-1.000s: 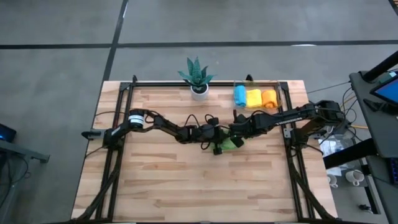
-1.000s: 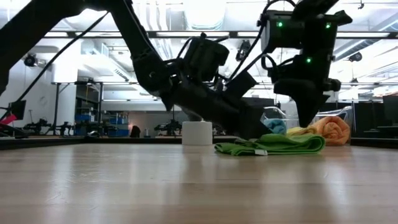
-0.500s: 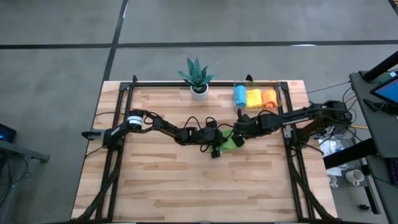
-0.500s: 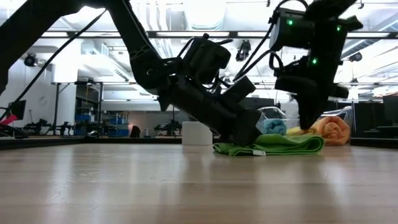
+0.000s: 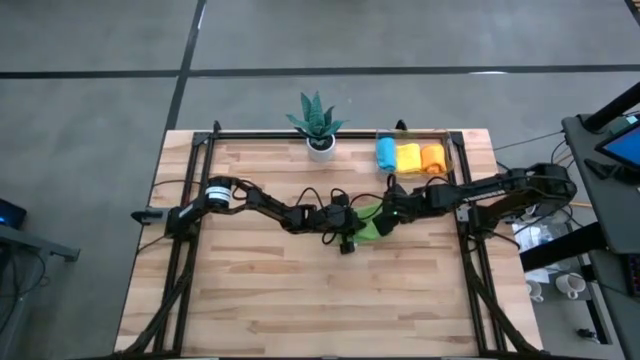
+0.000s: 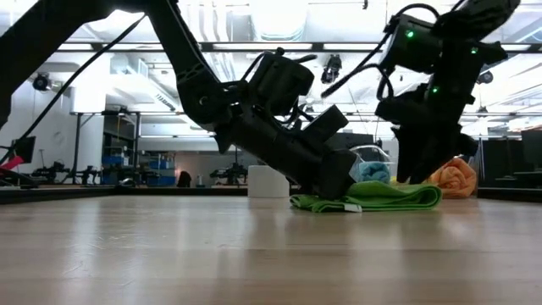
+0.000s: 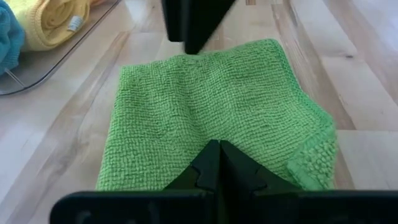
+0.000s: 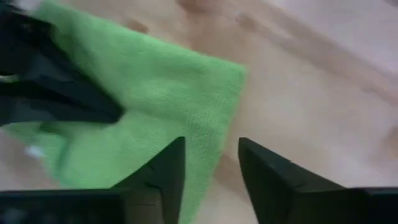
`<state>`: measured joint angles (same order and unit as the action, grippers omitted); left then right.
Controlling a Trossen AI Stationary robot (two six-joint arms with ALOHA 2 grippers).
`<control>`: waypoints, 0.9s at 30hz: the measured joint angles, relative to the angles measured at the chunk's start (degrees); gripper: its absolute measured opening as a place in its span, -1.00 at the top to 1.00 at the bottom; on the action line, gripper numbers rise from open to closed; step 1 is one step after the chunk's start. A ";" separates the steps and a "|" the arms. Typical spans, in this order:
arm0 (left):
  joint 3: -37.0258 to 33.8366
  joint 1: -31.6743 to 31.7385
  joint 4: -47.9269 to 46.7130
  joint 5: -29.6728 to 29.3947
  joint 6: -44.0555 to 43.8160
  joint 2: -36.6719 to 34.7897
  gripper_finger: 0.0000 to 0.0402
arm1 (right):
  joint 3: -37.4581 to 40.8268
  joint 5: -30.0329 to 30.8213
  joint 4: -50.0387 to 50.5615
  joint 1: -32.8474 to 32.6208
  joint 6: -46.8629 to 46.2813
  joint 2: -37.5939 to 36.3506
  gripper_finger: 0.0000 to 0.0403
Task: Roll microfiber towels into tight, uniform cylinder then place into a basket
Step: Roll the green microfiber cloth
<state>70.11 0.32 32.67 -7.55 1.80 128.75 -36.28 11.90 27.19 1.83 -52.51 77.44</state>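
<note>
While flat mid-counter [image 5: 260, 290], green towel [image 7: 211, 106] pinned under left gripper [image 7: 217, 163], fingers pressed together. Right gripper [image 8: 211, 163] just above its far edge, fingers parted, holding nothing. Basket [image 5: 455, 150] at back right.

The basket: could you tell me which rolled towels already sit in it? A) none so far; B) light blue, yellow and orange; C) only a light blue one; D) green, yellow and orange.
B: in the high view the basket holds a light blue roll, a yellow roll and an orange roll side by side, while the green towel lies on the table between the grippers.
</note>
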 joint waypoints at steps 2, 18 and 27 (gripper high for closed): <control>0.00 0.00 0.02 -0.02 0.00 0.03 1.00 | 1.60 -1.65 -2.77 -0.02 -1.14 -1.17 0.23; 0.09 0.04 -0.11 -0.02 0.01 0.15 1.00 | 9.83 -6.13 -19.66 0.20 -7.65 -1.19 -0.01; 0.09 0.00 0.02 -0.88 0.02 0.44 1.00 | 8.20 -5.88 -19.65 -0.20 -5.51 -1.15 0.78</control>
<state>70.19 0.32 32.69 -8.43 1.83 129.19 -28.08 6.02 7.54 1.63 -58.02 76.29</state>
